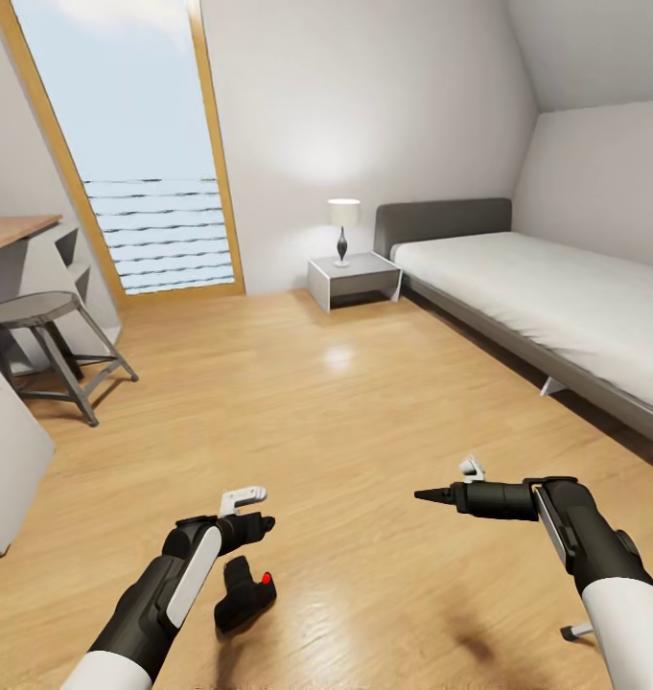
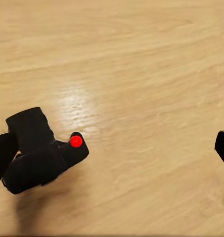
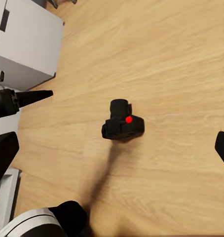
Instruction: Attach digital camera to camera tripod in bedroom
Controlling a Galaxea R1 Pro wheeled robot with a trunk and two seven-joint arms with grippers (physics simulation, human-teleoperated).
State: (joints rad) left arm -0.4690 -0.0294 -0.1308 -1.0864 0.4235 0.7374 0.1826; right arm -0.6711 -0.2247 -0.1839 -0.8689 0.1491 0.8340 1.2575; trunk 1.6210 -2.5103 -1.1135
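Here the digital camera [image 1: 244, 594] (red dot up) lies on the wood floor [image 1: 345, 412], near left — just below the left gripper [image 2: 112, 148], fingers spread wide, holding nothing. Right gripper [image 3: 112, 148] — likewise wide apart, well right of it.

A home bedroom under the roof: sloped white walls, a slanted wood-framed window [image 1: 144, 163], light wood floor [image 1: 345, 402], a grey-framed bed [image 1: 537, 297], a lamp [image 1: 343, 230] on its nightstand [image 1: 355, 280]
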